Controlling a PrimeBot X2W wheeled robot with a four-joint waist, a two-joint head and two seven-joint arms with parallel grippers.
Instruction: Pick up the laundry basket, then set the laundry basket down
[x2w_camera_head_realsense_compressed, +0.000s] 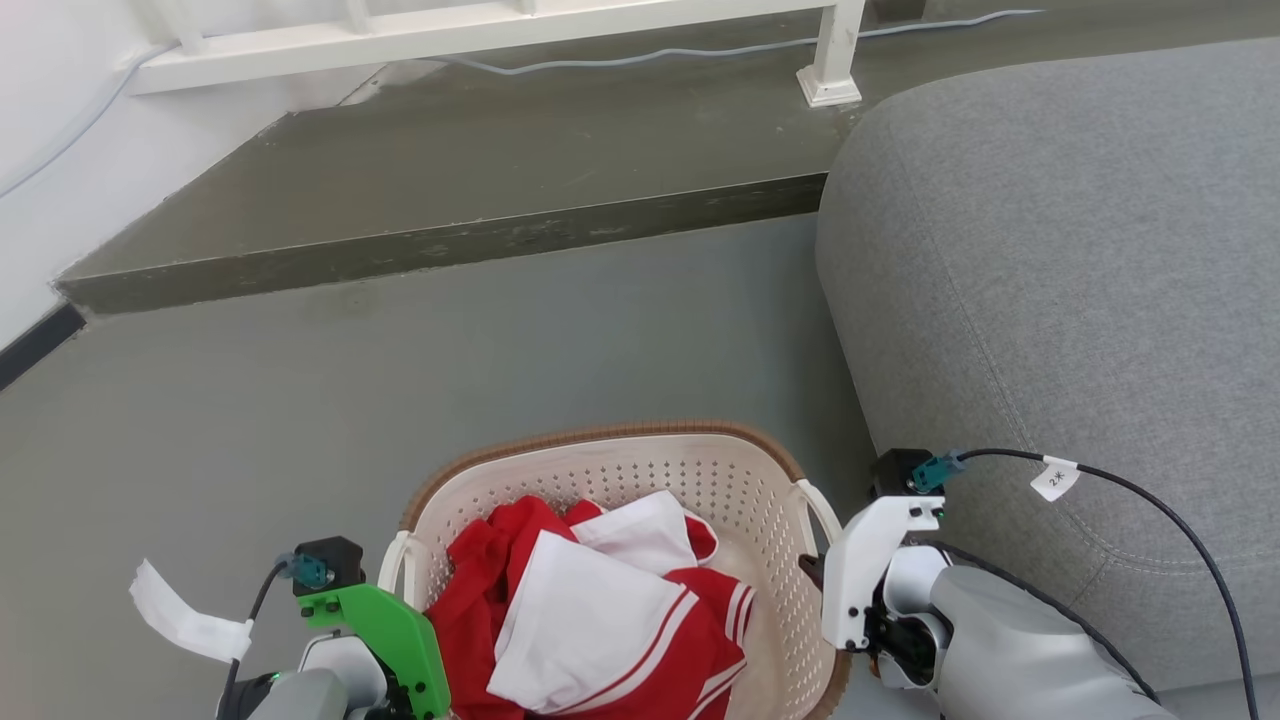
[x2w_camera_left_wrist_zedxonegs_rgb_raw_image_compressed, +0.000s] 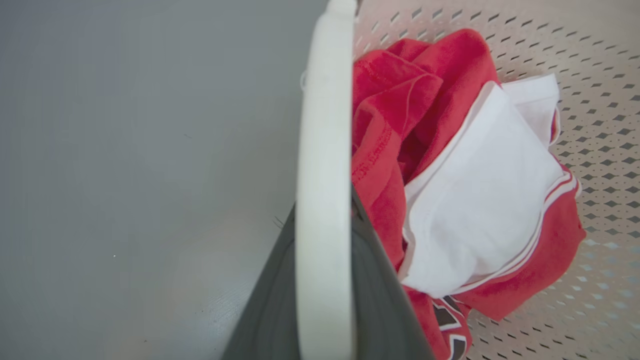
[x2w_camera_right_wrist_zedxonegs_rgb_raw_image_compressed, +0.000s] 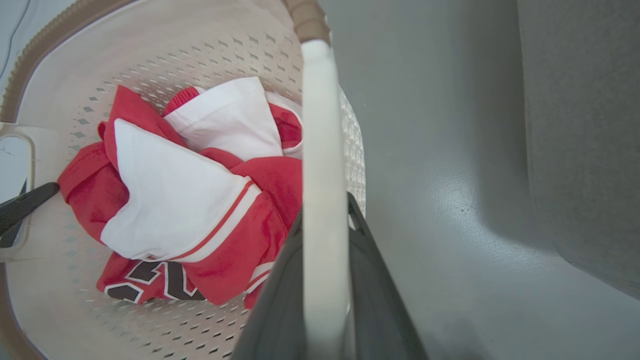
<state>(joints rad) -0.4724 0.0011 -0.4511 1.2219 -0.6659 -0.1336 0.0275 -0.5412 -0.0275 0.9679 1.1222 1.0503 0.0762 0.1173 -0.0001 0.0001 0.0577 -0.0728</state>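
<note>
laundry basket (x2w_camera_head_realsense_compressed: 620, 470): near rim cut off below; jersey (x2w_camera_right_wrist_zedxonegs_rgb_raw_image_compressed: 230, 255) lettering: partly buried, unreadable

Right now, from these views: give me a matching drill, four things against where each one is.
Things
1. laundry basket
2. red and white clothes
3. grey sofa
4. white railing post

Places
A. standing on the raised step at the back
B. piled inside the basket
C. on the robot's right, beside the basket
D. between the left claw and the right claw, one on each handle

Pairs: 1-D, 2-B, 3-C, 4-A
</note>
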